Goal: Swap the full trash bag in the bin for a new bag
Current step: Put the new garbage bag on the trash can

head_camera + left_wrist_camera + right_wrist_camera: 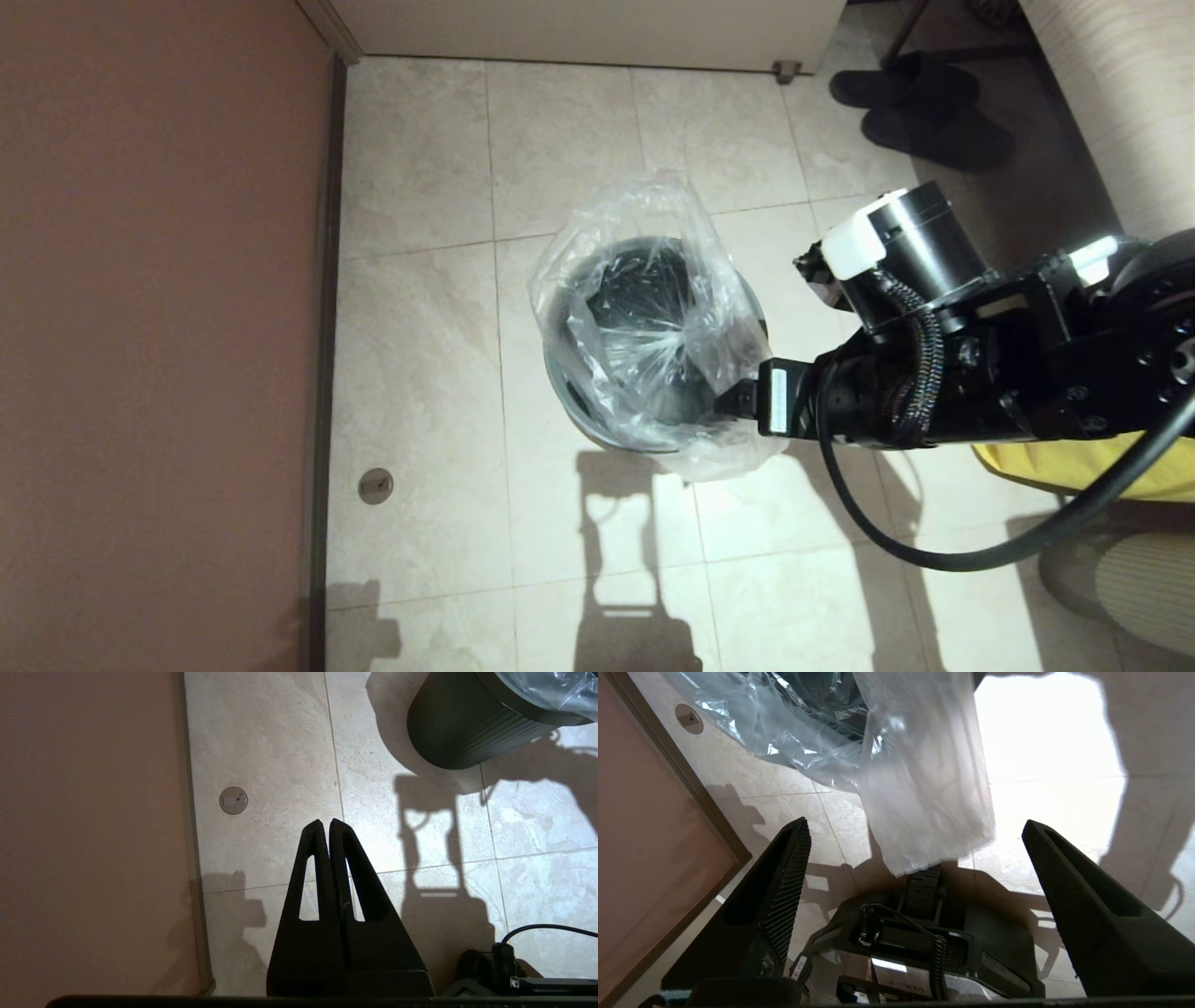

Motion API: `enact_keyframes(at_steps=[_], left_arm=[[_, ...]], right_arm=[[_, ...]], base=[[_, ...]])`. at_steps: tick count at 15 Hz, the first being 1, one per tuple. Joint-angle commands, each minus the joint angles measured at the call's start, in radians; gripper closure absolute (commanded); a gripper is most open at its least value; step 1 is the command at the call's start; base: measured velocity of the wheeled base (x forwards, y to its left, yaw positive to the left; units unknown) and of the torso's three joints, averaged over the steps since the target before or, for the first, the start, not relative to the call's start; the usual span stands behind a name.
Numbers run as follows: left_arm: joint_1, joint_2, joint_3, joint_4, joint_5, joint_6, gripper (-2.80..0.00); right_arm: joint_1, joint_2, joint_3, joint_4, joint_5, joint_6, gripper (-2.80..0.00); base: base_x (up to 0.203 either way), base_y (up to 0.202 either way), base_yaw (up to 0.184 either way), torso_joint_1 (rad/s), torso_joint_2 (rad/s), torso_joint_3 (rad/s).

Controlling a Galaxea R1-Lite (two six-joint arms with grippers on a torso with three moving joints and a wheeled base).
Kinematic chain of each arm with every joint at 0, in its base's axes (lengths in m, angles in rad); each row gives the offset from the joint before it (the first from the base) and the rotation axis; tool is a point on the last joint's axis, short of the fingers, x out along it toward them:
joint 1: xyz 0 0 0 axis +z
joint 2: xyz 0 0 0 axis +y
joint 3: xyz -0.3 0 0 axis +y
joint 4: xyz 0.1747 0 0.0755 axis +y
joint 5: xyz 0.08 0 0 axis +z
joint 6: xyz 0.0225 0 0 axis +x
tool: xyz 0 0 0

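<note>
The dark grey bin (pixel 586 417) stands on the tiled floor at mid view, and its ribbed wall (pixel 462 728) shows in the left wrist view. The clear, crinkly new bag (pixel 653 219) is draped in and over the bin, its star-gathered seal low inside and its mouth standing loose above the rim. My right gripper (pixel 734 401) is at the bin's near right rim. In the right wrist view it (pixel 915 822) is open, and a flap of the bag (pixel 924 779) hangs between the wide-spread fingers without being gripped. My left gripper (pixel 325 822) is shut on nothing, high above the floor near the wall.
A brown wall (pixel 159 327) runs along the left, with a round floor fitting (pixel 375 485) beside it. An opaque yellow sack (pixel 1074 467) lies under my right arm. Dark slippers (pixel 924 103) sit at the far right, next to wood-grain furniture (pixel 1120 93).
</note>
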Motion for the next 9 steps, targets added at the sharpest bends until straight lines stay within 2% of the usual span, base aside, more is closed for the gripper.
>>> enact_keyframes(at_steps=[1,7,9], left_arm=[[0.0,0.001,0.0,0.0,0.0,0.0,0.0],[0.0,0.001,0.0,0.0,0.0,0.0,0.0],[0.0,0.001,0.0,0.0,0.0,0.0,0.0]], right_arm=[[0.0,-0.107,0.03,0.027,0.007,-0.02,0.0],[0.018,-0.206,0.023,0.083,0.077,-0.113,0.0],[0.028,-0.194,0.013,0.082,0.107,-0.18,0.0]], base=[[0.0,0.0,0.0,0.0,0.0,0.0],[0.0,0.0,0.0,0.0,0.0,0.0],[0.0,0.0,0.0,0.0,0.0,0.0]])
